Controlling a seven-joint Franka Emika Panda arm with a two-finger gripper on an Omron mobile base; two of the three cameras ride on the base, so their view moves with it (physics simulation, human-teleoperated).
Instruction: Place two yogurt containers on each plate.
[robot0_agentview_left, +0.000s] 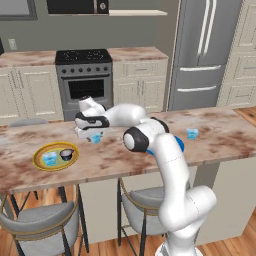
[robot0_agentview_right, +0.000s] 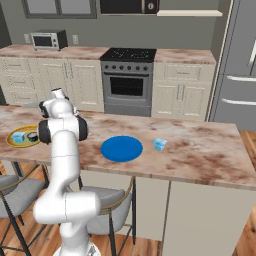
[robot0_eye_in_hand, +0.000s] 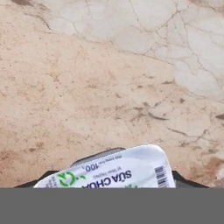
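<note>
- The pincer is seen above the table in the left base view, clenched on a pale-blue cup; in the hand view the cup's printed white lid lies between the dark fingertips.
- The held cup is carried just beyond and to the right of the yellow plate, apart from it.
- Two cups are seen on the yellow plate: a pale-blue one and a dark one with a whitish top, side by side.
- The blue plate is seen bare on the table in the right base view; in the left base view it is largely hidden behind the arm.
- A fourth cup, pale blue, stands on the table just right of the blue plate, apart from it.
- The table is topped with mottled tan and brown stone, and grey stools are tucked under its near edge.
- Behind it, cream cabinets, a steel stove and a steel fridge are lined along the wall; a small oven is set on the back counter.
</note>
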